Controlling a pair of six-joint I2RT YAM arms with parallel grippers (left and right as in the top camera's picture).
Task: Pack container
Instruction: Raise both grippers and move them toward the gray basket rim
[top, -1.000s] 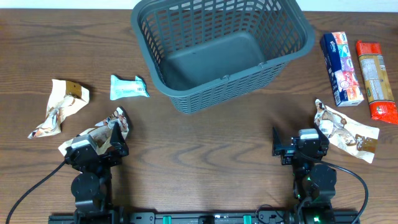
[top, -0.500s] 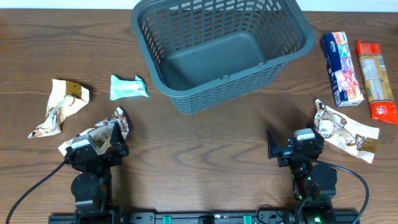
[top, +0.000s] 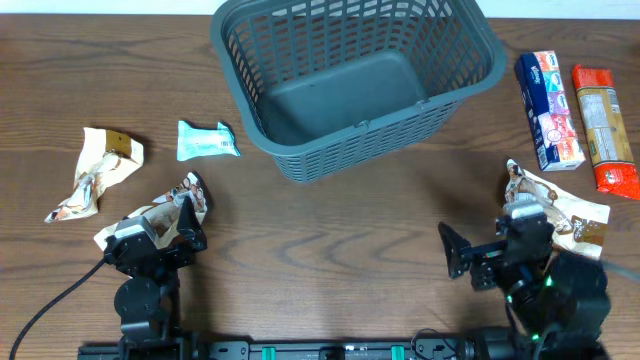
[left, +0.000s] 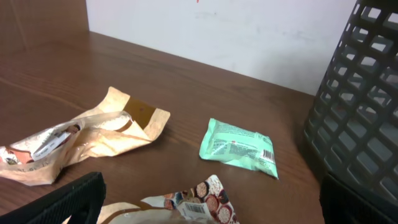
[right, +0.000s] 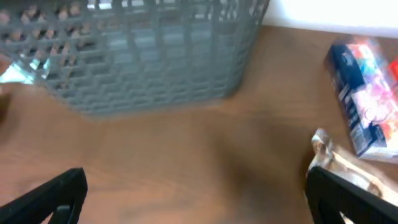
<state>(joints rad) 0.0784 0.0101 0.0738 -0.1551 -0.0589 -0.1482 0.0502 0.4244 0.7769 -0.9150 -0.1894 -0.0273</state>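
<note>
The crumpled beige snack packet (top: 563, 212) is seen just right of the right gripper (right: 194, 186), its jaws spread wide and empty, lying slantwise, well short of the container (top: 340, 150).

Wood table (top: 330, 230), mint pkt (top: 207, 141), crumpled tan wrapper (top: 95, 170), blue box (top: 548, 97), red pkt (top: 605, 130)

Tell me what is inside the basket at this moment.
Nothing visible: overhead, the basket shows only its bare grey floor. Its far rim is cut off by the frame edge, and the inner face of its near wall is hidden. The wrist views show only outer walls.
</note>
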